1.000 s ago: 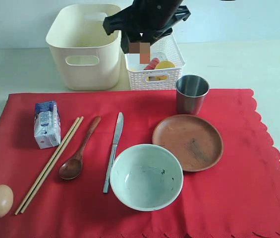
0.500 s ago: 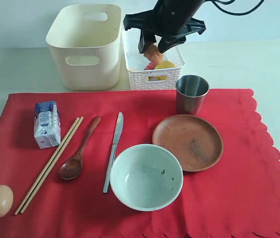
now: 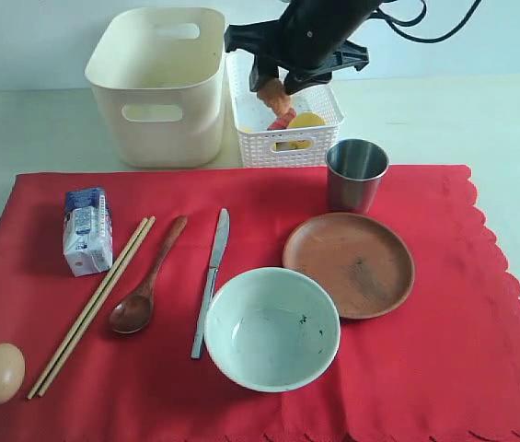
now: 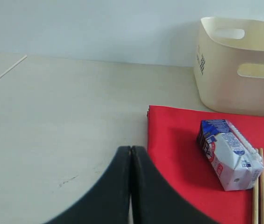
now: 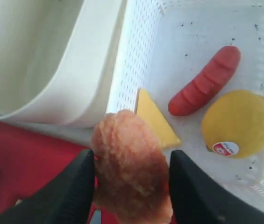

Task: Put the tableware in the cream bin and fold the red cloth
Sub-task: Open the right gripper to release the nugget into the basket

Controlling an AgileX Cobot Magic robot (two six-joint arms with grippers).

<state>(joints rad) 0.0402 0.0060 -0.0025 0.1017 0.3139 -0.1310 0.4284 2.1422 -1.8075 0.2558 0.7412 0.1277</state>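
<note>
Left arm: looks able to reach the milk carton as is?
Probably yes. The left pincer sits over bare table beside the red cloth, and nothing stands between it and the milk carton lying on that cloth. Its jaws are shut, so it must open first.

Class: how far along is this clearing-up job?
Done: sausage, cheese and lemon lie in the white basket. In hand: the right gripper holds a browned food piece near it. Remaining: bowl, plate, cup, spoon, chopsticks and knife, all outside the cream bin on the unfolded red cloth.
</note>
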